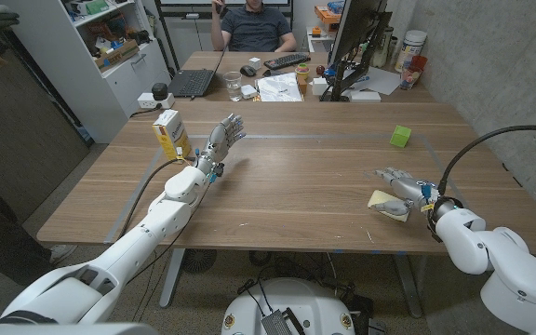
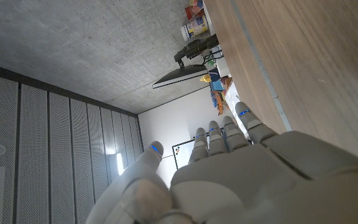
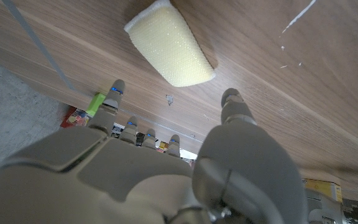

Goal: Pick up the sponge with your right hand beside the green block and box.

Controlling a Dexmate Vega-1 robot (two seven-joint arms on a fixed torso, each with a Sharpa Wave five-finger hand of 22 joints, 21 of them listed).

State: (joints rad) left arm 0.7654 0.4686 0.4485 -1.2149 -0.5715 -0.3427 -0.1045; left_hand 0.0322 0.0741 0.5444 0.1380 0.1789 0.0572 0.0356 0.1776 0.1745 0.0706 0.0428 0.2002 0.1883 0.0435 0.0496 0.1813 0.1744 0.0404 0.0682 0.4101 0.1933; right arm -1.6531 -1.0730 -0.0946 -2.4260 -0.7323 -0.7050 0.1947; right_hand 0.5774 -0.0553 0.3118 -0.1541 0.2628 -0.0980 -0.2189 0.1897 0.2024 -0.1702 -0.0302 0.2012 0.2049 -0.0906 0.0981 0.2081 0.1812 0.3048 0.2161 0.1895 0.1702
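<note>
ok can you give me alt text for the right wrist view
The robot's right hand, fingers apart and holding nothing, hovers near a yellow sponge lying on the wooden table. A small green block shows past the fingertips.

Wooden worktop [image 1: 296,177] abuts a grey concrete wall [image 1: 491,56]. Behind it, a desk [image 1: 249,70] carries a laptop [image 1: 194,82] and monitor [image 1: 356,37]; a person [image 1: 259,28] sits there. White shelving [image 1: 100,46] stands nearby.

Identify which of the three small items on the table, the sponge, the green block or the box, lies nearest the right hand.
The yellow sponge, lying right by the open right hand. The green block sits farther back, and the yellow box stands across the table by the left hand.
</note>
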